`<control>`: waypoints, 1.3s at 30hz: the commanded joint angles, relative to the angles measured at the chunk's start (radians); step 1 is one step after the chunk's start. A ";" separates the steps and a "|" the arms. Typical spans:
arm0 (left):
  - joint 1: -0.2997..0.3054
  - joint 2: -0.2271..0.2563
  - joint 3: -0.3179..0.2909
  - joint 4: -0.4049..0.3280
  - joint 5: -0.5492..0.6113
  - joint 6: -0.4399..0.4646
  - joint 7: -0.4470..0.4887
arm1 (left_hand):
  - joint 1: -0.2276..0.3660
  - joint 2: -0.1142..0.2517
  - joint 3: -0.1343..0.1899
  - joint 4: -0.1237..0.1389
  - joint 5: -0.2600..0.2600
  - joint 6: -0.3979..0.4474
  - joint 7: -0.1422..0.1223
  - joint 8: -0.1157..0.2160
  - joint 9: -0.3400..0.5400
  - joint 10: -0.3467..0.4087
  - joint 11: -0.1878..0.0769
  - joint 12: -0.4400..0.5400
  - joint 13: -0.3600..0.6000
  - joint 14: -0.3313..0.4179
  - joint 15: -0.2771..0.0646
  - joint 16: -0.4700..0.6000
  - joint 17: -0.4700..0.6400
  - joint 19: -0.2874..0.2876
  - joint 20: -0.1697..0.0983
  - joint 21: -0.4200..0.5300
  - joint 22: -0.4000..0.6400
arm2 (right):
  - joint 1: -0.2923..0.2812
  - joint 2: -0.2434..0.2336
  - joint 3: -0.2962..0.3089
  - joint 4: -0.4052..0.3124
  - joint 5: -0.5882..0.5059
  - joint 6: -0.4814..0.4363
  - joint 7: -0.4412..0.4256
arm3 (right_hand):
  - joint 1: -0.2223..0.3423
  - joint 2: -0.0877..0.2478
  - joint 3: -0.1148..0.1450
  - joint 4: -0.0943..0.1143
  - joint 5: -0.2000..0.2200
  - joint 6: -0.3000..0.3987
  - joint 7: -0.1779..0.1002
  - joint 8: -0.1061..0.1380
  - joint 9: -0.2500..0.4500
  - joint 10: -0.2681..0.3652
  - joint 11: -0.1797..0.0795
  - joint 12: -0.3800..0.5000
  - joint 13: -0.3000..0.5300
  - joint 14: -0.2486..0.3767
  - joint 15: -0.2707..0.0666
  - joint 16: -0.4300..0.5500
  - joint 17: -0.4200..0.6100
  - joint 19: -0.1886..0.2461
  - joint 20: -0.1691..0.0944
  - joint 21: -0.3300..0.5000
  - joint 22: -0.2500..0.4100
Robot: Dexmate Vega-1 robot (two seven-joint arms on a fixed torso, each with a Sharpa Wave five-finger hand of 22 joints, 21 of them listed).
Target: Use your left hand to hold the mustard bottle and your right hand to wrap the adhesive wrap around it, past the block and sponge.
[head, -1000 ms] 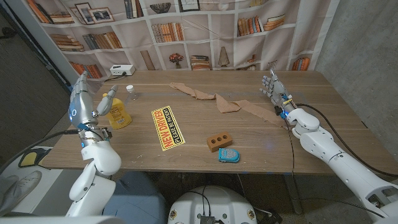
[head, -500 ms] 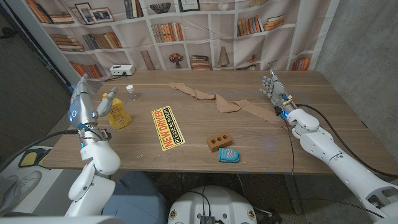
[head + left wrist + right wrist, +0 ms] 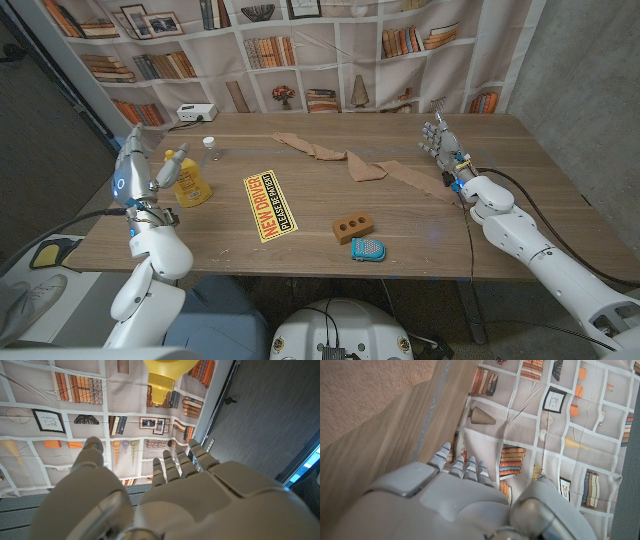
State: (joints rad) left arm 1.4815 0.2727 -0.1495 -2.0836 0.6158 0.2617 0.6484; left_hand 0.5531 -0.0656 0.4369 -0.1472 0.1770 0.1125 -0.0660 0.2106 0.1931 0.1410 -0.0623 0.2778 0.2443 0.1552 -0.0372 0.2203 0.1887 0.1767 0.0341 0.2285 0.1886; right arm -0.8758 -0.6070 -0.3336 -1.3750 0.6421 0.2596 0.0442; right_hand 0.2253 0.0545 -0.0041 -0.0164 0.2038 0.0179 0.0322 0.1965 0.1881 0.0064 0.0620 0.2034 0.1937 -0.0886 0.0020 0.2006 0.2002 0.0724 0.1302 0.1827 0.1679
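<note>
Behind the wooden table (image 3: 420, 235) hangs a cloth printed with bookshelves (image 3: 300, 50). On the table lie a yellow sign (image 3: 265, 205), a brown block (image 3: 352, 227) and a blue sponge (image 3: 367, 249) near the front. The tan adhesive wrap (image 3: 350, 160) stretches across the middle toward the right hand (image 3: 437, 140), which stands with fingers apart, holding nothing. The mustard bottle (image 3: 188, 173) stands at the left side, just beside the left hand (image 3: 135, 165). Those fingers (image 3: 172, 462) are spread and not gripping it.
</note>
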 commanded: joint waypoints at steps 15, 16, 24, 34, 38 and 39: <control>-0.013 0.000 0.002 0.014 -0.015 0.042 -0.008 | 0.001 0.011 -0.009 0.003 -0.004 0.001 0.016 -0.002 0.004 -0.003 0.011 -0.004 0.007 0.005 0.009 -0.004 0.006 0.017 -0.001 0.006 0.006 | 0.004 -0.007 -0.015 0.001 -0.051 0.023 -0.019 | -0.007 0.005 -0.001 -0.012 0.000 0.005 0.000 0.002 0.004 0.004 0.000 0.000 0.004 -0.002 -0.003 0.003 0.000 -0.002 0.003 0.007 0.003; -0.014 -0.001 0.001 0.016 -0.017 0.042 -0.008 | 0.000 0.012 -0.010 0.003 -0.004 0.001 0.017 -0.002 0.004 -0.005 0.013 -0.004 0.007 0.005 0.010 -0.004 0.006 0.017 -0.001 0.006 0.006 | 0.003 -0.007 -0.014 -0.001 -0.050 0.021 -0.021 | -0.007 0.005 -0.001 -0.012 0.000 0.005 0.000 0.002 0.004 0.004 0.000 0.000 0.004 -0.002 -0.003 0.003 0.000 -0.002 0.002 0.007 0.003; -0.021 0.006 0.002 0.025 -0.020 0.052 -0.016 | 0.001 0.013 -0.012 0.003 -0.004 0.000 0.022 -0.003 0.004 -0.011 0.022 -0.007 0.008 0.000 0.016 -0.007 0.006 0.017 0.001 0.006 0.007 | -0.003 -0.011 -0.009 -0.008 -0.046 0.019 -0.025 | -0.006 0.006 0.000 -0.013 0.000 0.006 0.000 0.002 0.004 0.004 0.000 0.000 0.004 -0.002 -0.003 0.003 0.000 -0.001 0.002 0.007 0.003; -0.029 0.019 -0.003 0.030 -0.024 0.083 -0.041 | 0.000 0.016 -0.016 0.004 -0.003 0.001 0.030 -0.003 0.004 -0.007 0.033 -0.006 0.011 0.016 0.021 -0.002 0.007 0.028 0.001 0.010 0.008 | -0.005 -0.011 -0.010 -0.007 -0.037 0.008 -0.020 | -0.006 0.006 0.000 -0.014 0.000 0.005 0.000 0.002 0.004 0.004 -0.002 0.000 0.004 -0.002 -0.004 0.003 0.000 -0.002 0.003 0.007 0.003; -0.031 0.019 -0.001 0.031 -0.025 0.098 -0.047 | 0.000 0.017 -0.017 0.004 -0.003 0.002 0.032 -0.003 0.004 -0.005 0.036 -0.005 0.012 0.017 0.025 -0.003 0.007 0.030 0.000 0.011 0.009 | -0.004 -0.011 -0.009 -0.006 -0.036 0.010 -0.018 | -0.005 0.006 0.000 -0.014 0.000 0.005 0.000 0.002 0.004 0.004 -0.001 0.000 0.004 -0.001 -0.004 0.003 0.000 -0.002 0.003 0.007 0.003; -0.031 0.019 -0.001 0.032 -0.026 0.100 -0.049 | 0.000 0.017 -0.018 0.005 -0.003 0.002 0.033 -0.003 0.004 -0.004 0.039 -0.005 0.012 0.017 0.025 -0.003 0.007 0.030 0.000 0.011 0.009 | -0.005 -0.011 -0.008 -0.007 -0.035 0.008 -0.019 | -0.005 0.006 0.000 -0.014 0.000 0.005 0.000 0.002 0.004 0.004 0.000 0.000 0.004 -0.001 -0.004 0.003 0.000 -0.002 0.003 0.007 0.003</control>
State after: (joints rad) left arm 1.4568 0.2850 -0.1508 -2.0562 0.5920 0.3240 0.6219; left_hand 0.5490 -0.0615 0.4258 -0.1419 0.1771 0.1125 -0.0445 0.2108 0.1929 0.1357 -0.0318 0.2736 0.2535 0.1626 -0.0124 0.2177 0.1932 0.1968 0.0358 0.2332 0.1934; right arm -0.8784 -0.6172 -0.3451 -1.3798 0.5998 0.2742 0.0230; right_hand 0.2253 0.0544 -0.0040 -0.0249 0.2038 0.0178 0.0322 0.1965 0.1881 0.0064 0.0620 0.2034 0.1937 -0.0886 0.0020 0.2006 0.2002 0.0724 0.1302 0.1827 0.1679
